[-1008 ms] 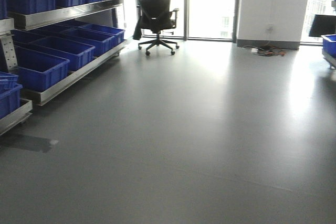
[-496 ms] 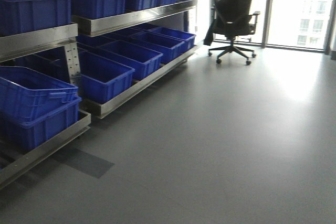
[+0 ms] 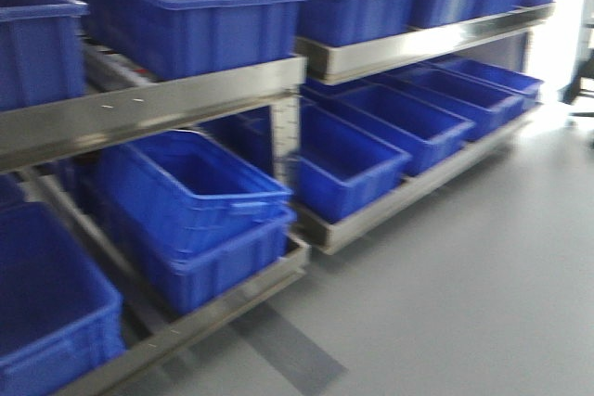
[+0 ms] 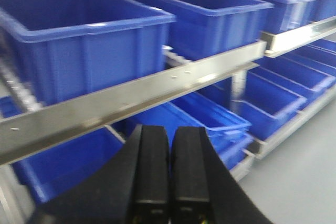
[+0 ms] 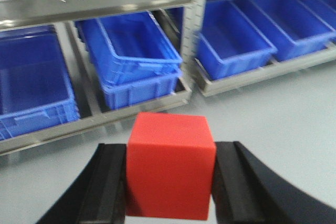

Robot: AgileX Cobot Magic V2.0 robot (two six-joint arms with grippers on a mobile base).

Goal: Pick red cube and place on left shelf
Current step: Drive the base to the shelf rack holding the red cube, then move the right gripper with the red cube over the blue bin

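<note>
My right gripper point(image 5: 170, 174) is shut on the red cube point(image 5: 170, 163) and holds it above the grey floor, in front of the left shelf point(image 5: 105, 1). The shelf is a long steel rack with bolted rails point(image 3: 158, 104) and rows of large blue crates point(image 3: 186, 11) on two levels. It fills the left and middle of the front view. My left gripper point(image 4: 170, 166) is shut and empty, pointing at the shelf's front rail point(image 4: 136, 95). Neither gripper shows in the front view.
Grey floor point(image 3: 483, 294) lies in front of the rack. A steel upright post point(image 3: 286, 150) splits the lower level. Stacked blue crates point(image 3: 200, 210) sit on the bottom tier. A chair's edge point(image 3: 585, 81) shows far right.
The view has swung left and closer to the shelf. The chair and windows have slid out to the right; the rack's crates now fill most of the front view.
</note>
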